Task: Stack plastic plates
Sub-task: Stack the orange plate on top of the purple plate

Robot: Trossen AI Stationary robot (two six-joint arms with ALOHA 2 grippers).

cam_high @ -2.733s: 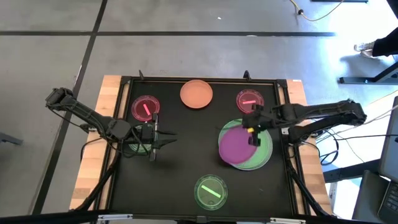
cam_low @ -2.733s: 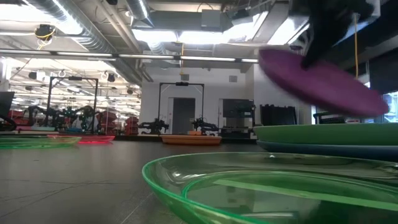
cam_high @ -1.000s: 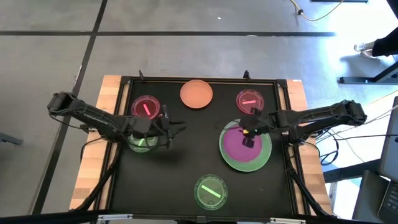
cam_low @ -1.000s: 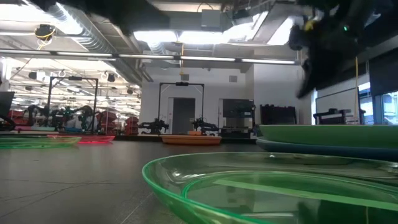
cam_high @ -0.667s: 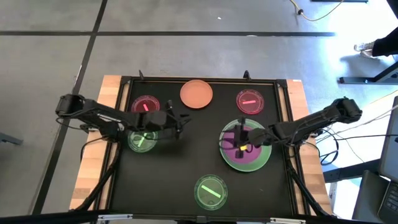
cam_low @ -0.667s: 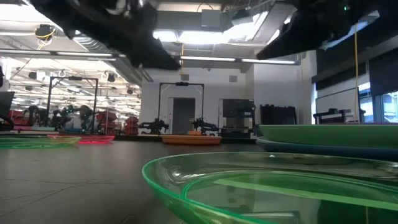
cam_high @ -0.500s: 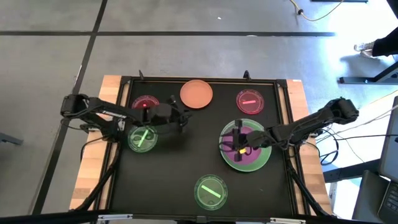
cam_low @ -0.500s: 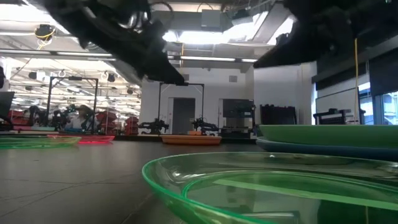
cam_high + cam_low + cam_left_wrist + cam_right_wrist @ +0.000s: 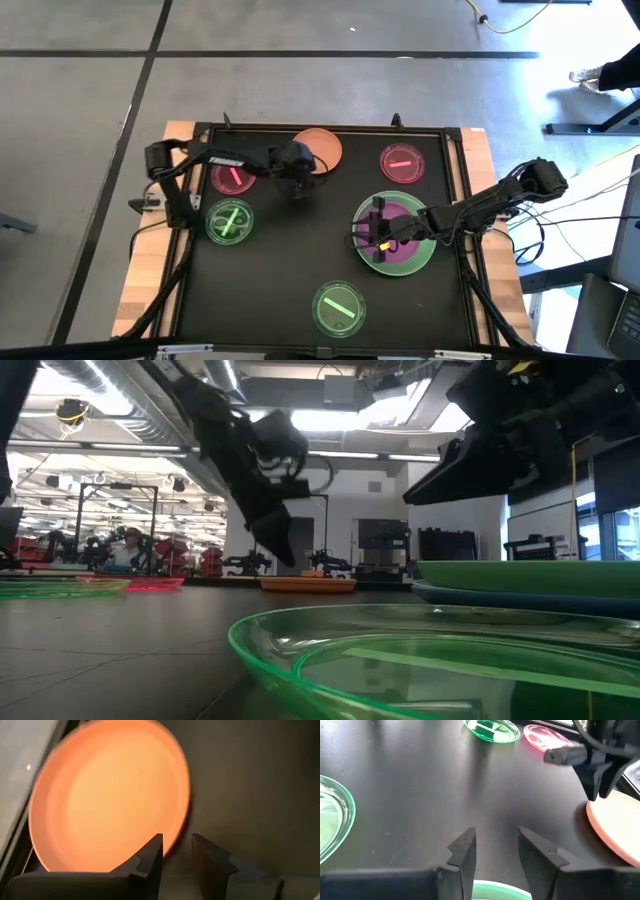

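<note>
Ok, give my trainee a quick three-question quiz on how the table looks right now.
1. True or false: the purple plate lies on the large green plate.
2. Which plate is the left gripper closest to? A) orange plate B) a pink dish C) the near green dish
3. Fill in: the right gripper is open and holds ____.

Key
1. True.
2. A: the left wrist view shows the open fingers at the orange plate's rim.
3. Nothing; it hovers at the stack's edge, with only bare table ahead of its fingers.
</note>
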